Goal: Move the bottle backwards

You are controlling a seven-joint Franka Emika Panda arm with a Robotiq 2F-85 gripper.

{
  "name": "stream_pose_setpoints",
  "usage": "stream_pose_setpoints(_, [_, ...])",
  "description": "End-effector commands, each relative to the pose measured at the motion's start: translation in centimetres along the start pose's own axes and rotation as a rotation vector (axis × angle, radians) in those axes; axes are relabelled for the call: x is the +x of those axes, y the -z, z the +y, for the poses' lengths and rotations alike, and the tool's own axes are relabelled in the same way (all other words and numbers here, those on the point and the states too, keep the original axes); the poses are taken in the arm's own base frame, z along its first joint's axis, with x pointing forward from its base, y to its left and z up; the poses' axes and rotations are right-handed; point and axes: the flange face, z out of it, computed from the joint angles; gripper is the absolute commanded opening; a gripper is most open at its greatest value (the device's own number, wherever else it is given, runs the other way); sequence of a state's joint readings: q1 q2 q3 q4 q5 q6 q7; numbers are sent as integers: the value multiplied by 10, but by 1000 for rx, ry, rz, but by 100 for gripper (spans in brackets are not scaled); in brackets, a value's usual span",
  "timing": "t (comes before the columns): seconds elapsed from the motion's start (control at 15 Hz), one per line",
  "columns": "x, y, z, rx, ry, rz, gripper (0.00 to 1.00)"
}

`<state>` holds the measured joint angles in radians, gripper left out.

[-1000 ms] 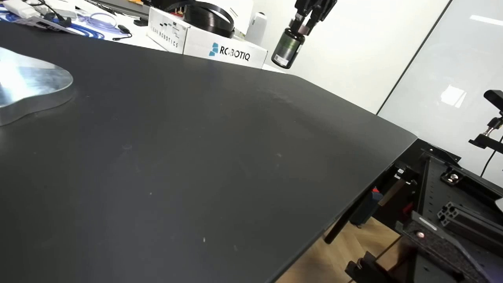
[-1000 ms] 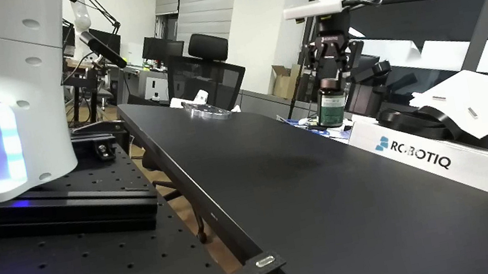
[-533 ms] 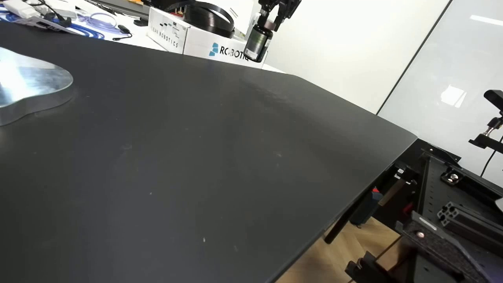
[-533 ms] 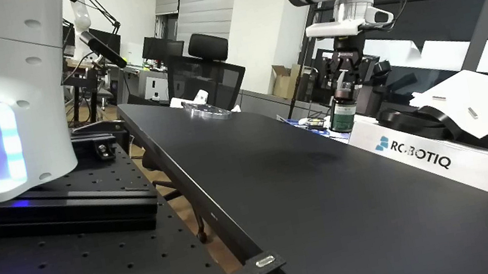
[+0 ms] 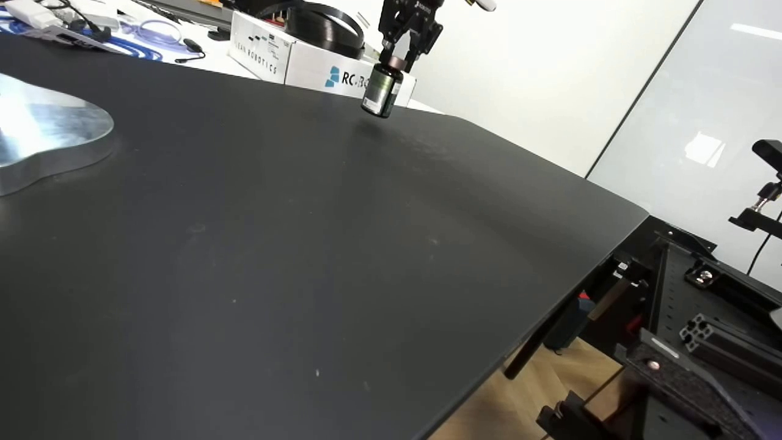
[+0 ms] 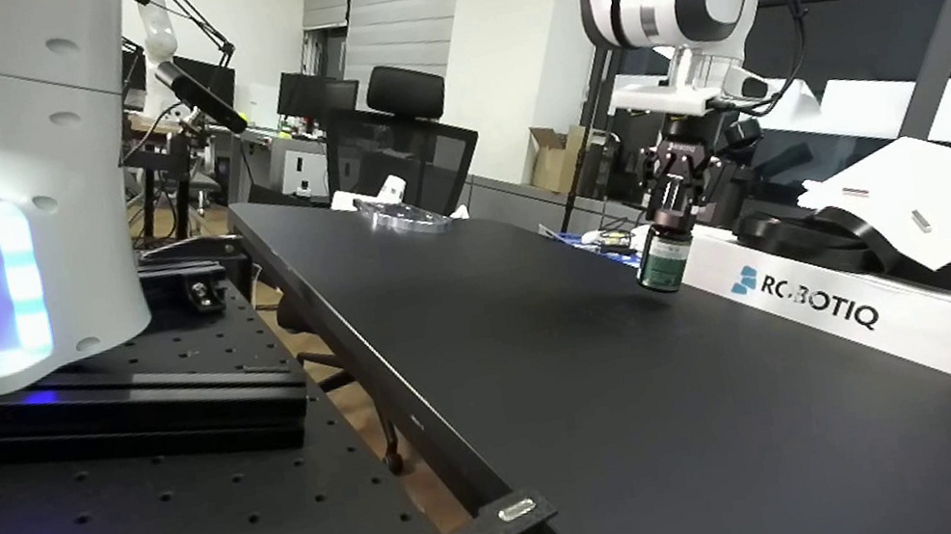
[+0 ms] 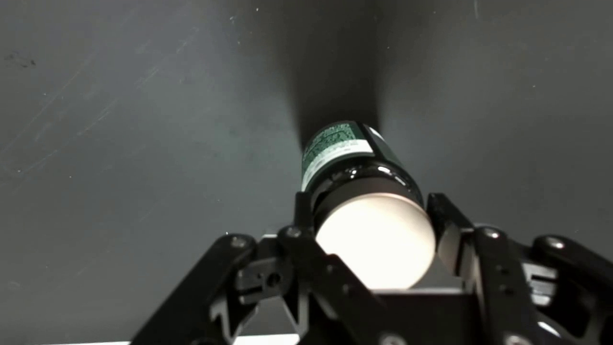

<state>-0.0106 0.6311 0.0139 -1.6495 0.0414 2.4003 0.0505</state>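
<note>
The bottle is small and dark, with a green and white label and a brownish cap. It shows in both exterior views (image 5: 380, 91) (image 6: 664, 263) and in the wrist view (image 7: 337, 146). My gripper (image 5: 396, 60) is shut on the bottle's cap end, with one finger on each side, and it also shows in an exterior view (image 6: 673, 211) and in the wrist view (image 7: 368, 206). The bottle hangs tilted, its base just above the black table (image 5: 293, 244) near the edge by the white box. Whether its base touches the table is hard to tell.
A white Robotiq box (image 5: 342, 70) stands along the table edge, close beside the bottle, and shows in both exterior views (image 6: 814, 300). A shiny clear-looking plate (image 5: 55, 128) lies on the table, also visible in an exterior view (image 6: 403, 214). Blue cables (image 5: 131, 47) lie beyond the edge.
The gripper has carried the bottle toward the Robotiq box side and then down closer to the table. The bottle has become more tilted. The grip has stayed shut on it.
</note>
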Motion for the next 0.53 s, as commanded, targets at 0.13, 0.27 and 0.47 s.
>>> stream_pose_setpoints(0.13, [18,-10,9,5,-21,-33,36])
stream_pose_setpoints(0.27, [20,-13,9,4,-23,-40,36])
stream_pose_setpoints(0.47, [22,-4,5,7,-21,-30,93])
